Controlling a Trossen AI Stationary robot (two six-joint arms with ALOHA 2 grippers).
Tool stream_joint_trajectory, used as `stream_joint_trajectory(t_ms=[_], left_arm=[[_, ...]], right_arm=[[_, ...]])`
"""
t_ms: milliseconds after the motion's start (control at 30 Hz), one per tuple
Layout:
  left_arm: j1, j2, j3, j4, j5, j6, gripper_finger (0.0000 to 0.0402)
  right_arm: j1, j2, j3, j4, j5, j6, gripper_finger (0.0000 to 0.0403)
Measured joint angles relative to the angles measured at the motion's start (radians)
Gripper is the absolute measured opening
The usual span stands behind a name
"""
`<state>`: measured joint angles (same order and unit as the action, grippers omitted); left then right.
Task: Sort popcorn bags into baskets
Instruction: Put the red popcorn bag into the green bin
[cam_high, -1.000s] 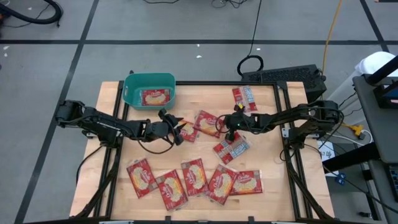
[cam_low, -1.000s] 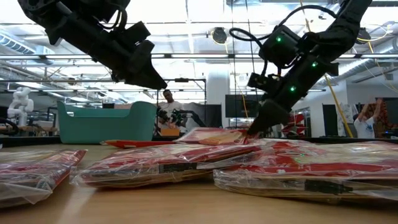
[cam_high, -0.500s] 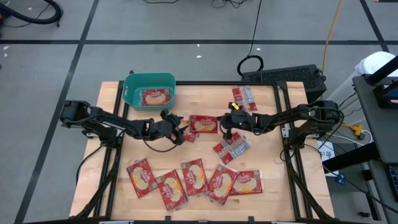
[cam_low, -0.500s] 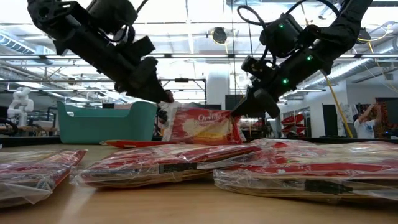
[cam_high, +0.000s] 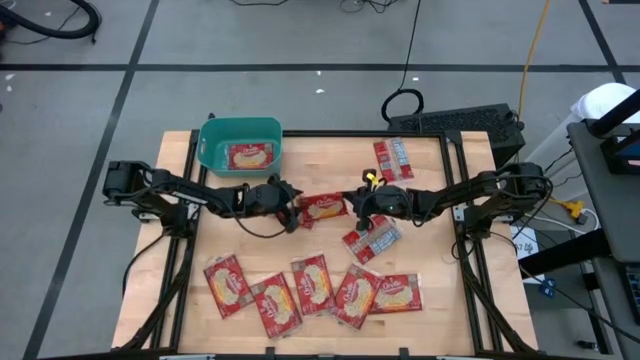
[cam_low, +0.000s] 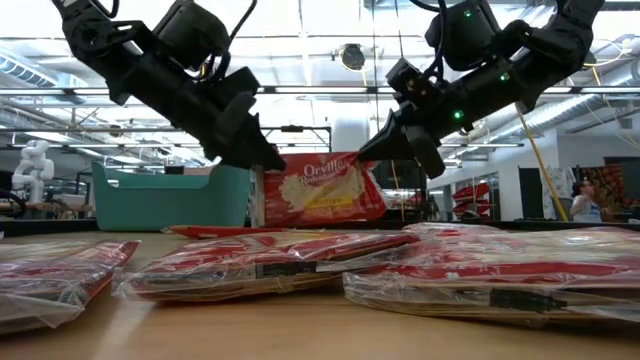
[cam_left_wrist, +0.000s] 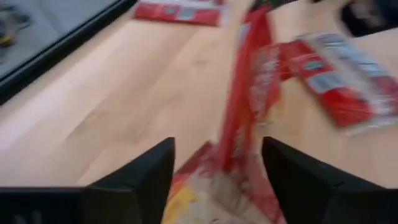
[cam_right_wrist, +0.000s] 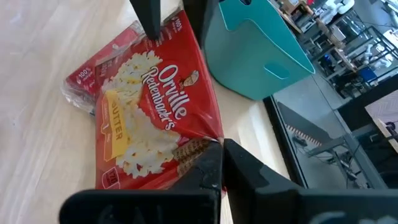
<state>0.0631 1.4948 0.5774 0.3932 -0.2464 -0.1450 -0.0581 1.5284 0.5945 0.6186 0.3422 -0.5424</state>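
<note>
A red popcorn bag (cam_high: 325, 207) stands tilted on its long edge at the table's middle, its printed face (cam_low: 320, 190) toward the near edge. My right gripper (cam_right_wrist: 214, 155) is shut on its right end. My left gripper (cam_left_wrist: 217, 162) is open, and its fingers stand on either side of the bag's left end (cam_left_wrist: 239, 112). Another bag (cam_high: 303, 218) lies flat under the left gripper. The teal basket (cam_high: 215, 135) stands at the far left with one bag (cam_high: 250, 155) lying inside. My right gripper pinches the bag's right end at a corner (cam_right_wrist: 202, 146) between its two fingers. The fingers come nearly level from the table's right. The bag stands on edge and reaches toward my left gripper; whether its lower edge (cam_low: 320, 222) touches what lies below, I cannot tell. My left gripper has the bag's left end between its open fingers; whether a finger touches it, I cannot tell.
Several red bags lie in a row along the near edge (cam_high: 312, 285). One bag (cam_high: 372, 238) lies right of the middle, another (cam_high: 393, 158) at the far right. A dark box (cam_high: 460, 125) sits beyond the far right edge.
My right gripper has risen, rolled and gone toward the table's left with the bag. The bag has been lifted from lying flat among the others and turned up on edge. My left gripper has gone toward the right and a little down, up to the bag's left end.
</note>
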Motion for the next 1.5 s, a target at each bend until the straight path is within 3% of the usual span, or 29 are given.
stream_joint_trajectory(t_ms=[333,533,933,1233,1500], left_arm=[[-0.013,0.0,0.0,-0.024,0.025,0.0,0.0022],[-0.037,-0.053,0.0,-0.031,0.031,0.016,0.0037],[-0.055,-0.303,0.0,-0.24,-0.042,0.141,0.0025],[-0.016,-0.583,0.016,-0.495,-0.13,0.155,0.0019],[0.074,-0.709,0.163,-0.841,-0.229,0.2,0.0021]], right_arm=[[0.008,0.0,0.0,0.0,0.004,0.006,0.0],[0.03,-0.021,0.001,-0.001,0.099,0.141,0.0017],[0.04,-0.058,-0.05,-0.099,0.108,0.409,0.011],[0.04,-0.058,-0.138,-0.066,0.096,0.534,0.0136],[0.04,-0.058,-0.226,0.104,-0.033,0.558,0.0137]])
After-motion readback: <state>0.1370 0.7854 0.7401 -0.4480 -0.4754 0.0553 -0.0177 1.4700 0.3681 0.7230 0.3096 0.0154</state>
